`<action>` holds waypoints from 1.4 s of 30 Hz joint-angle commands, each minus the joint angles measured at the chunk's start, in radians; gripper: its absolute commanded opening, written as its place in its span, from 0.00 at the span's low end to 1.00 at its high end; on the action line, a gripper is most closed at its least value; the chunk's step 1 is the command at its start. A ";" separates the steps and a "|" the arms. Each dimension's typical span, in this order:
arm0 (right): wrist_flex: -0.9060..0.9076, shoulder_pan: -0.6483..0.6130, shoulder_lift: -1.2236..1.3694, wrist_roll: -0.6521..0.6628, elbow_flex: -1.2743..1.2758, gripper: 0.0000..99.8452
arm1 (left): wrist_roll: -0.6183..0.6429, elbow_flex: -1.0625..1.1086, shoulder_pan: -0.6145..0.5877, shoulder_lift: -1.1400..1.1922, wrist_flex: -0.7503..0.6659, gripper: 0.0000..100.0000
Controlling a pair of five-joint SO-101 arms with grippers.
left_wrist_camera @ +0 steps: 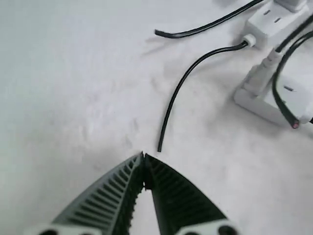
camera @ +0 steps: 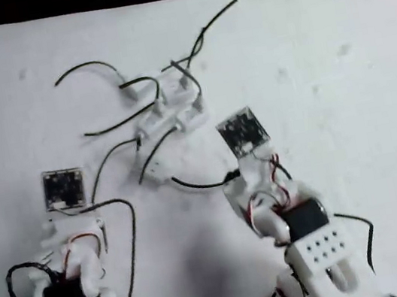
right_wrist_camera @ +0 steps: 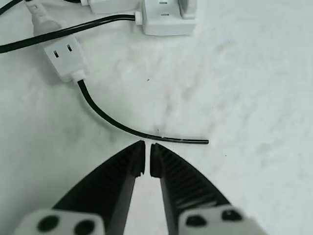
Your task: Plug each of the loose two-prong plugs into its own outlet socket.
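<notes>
Worktop [camera: 350,54] first, white and wide, with both arms at its near edge: left arm [camera: 70,292] low in the corner, right arm [camera: 295,224] further in. Out in the middle, beyond them, sits a tangle of white outlet sockets [camera: 166,112] and black cords [camera: 93,65]. One two-slot socket [right_wrist_camera: 63,58] lies apart, its trailing cord [right_wrist_camera: 112,122] ending just in front of the right gripper [right_wrist_camera: 145,149], which is closed to a sliver and holding nothing. The left gripper [left_wrist_camera: 145,157] has its tips pressed together, empty, a loose cord end [left_wrist_camera: 159,147] just off them.
</notes>
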 commanded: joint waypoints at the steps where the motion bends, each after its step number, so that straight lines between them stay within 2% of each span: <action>1: 0.013 0.016 -0.142 -0.006 0.081 0.02 | 0.008 0.002 0.064 -0.008 -0.028 0.02; 4: 0.013 0.016 -0.272 -0.006 0.192 0.02 | 0.008 0.023 0.067 -0.008 -0.044 0.02; 8: 0.016 0.033 -0.466 -0.006 0.327 0.02 | 0.008 0.081 0.071 -0.008 -0.146 0.02; 12: 0.094 0.059 -0.633 -0.006 0.388 0.02 | 0.008 0.092 0.084 -0.008 -0.160 0.02; 22: 0.196 0.064 -0.610 -0.002 0.427 0.02 | 0.009 0.138 0.209 -0.008 -0.155 0.02; 30: 0.282 0.064 -0.619 -0.002 0.425 0.02 | 0.011 0.138 0.133 -0.007 -0.104 0.02; 42: 0.283 0.059 -0.618 0.002 0.425 0.02 | 0.012 0.138 0.134 -0.007 -0.104 0.02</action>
